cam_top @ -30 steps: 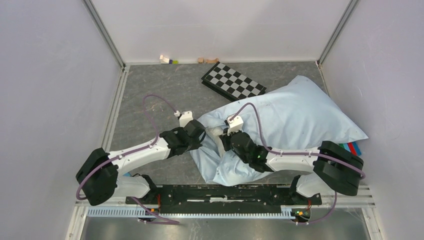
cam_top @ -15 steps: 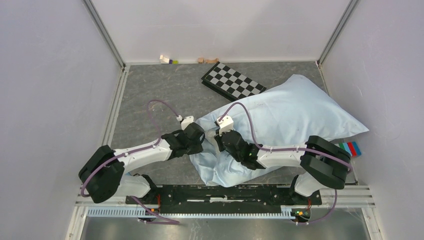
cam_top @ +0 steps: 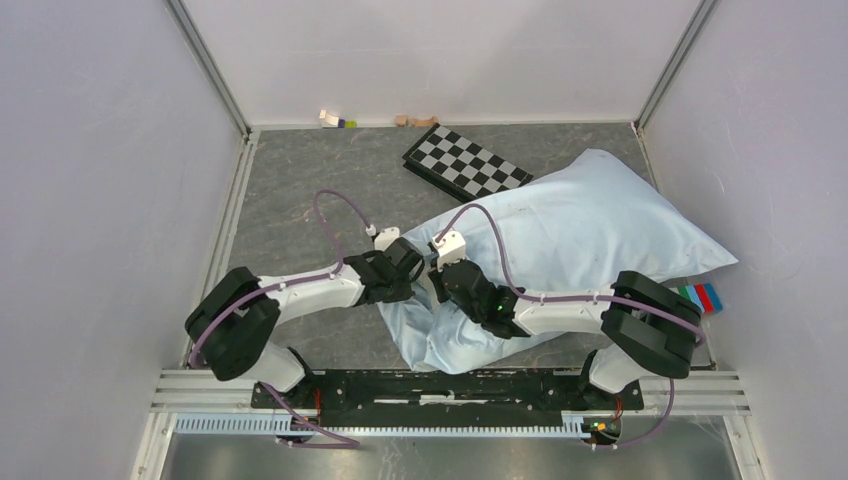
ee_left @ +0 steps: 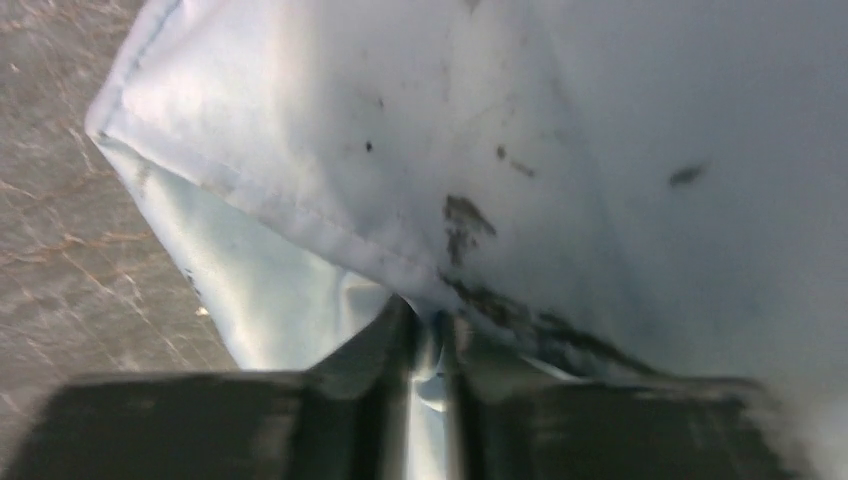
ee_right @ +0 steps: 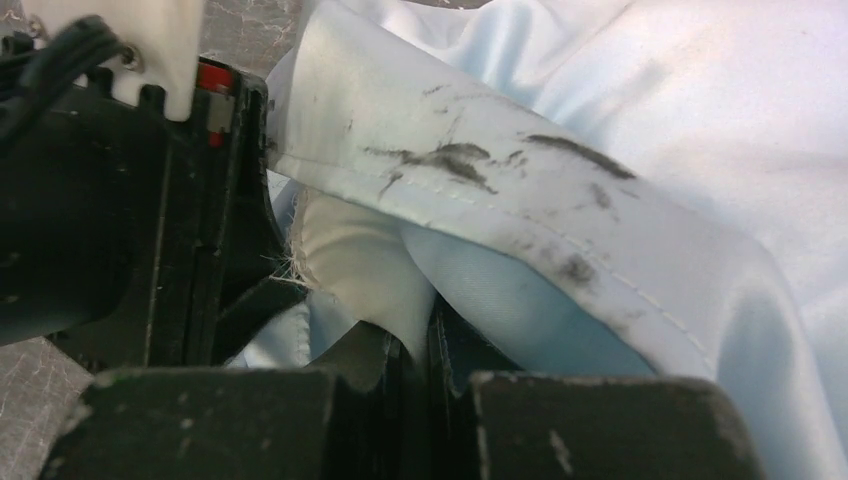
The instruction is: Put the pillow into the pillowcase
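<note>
Your right gripper (ee_right: pixel 428 352) is clamped on the cream pillow (ee_right: pixel 352 262) corner that pokes out of the pillowcase's mouth. Cloth sits between the jaws of your left gripper (ee_left: pixel 428 345); you cannot tell whether they pinch it. The stuffed case runs toward the tabletop (cam_top: pixel 300 190)'s far right corner. This looks like the last tuck, so next draw the hem over that corner.

One pillowcase (cam_top: pixel 580 230), one pillow (ee_right: pixel 350 262), one checkerboard panel (cam_top: pixel 467 162).
</note>
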{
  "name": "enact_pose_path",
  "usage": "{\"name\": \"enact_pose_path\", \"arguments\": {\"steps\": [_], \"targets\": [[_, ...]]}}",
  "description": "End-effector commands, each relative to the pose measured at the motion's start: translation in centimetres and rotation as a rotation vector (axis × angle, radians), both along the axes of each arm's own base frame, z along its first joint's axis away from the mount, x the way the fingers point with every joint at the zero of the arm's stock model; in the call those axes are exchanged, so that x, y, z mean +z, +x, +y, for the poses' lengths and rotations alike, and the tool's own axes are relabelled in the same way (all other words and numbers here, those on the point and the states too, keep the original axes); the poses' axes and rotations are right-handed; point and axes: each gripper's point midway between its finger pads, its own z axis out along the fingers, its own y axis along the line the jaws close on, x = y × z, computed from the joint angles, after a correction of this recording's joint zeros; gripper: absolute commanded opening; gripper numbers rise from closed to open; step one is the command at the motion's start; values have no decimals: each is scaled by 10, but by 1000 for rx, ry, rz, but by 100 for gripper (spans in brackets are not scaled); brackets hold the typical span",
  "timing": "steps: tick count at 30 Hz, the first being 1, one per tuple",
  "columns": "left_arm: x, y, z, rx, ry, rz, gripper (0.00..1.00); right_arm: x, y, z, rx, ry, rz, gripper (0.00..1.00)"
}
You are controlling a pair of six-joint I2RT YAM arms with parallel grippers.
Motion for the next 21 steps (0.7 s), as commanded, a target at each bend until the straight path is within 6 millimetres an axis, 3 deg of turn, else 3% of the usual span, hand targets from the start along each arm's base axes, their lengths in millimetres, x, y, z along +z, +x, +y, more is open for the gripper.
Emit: {"name": "enact_pose_path", "arguments": {"steps": [1, 7, 12, 21], "targets": [[8, 17, 9, 49, 61, -65, 4, -26, -28, -3, 91, -84, 117, 0], [53, 36, 51, 206, -1, -149, 2, -5, -39, 10, 255, -126, 82, 0], [93, 58, 76, 307, -159, -205, 2, -22, -60, 19, 392, -237, 106, 0], [174, 86, 79, 288, -195, -402, 2, -55, -70, 24, 488, -371, 170, 0]]}}
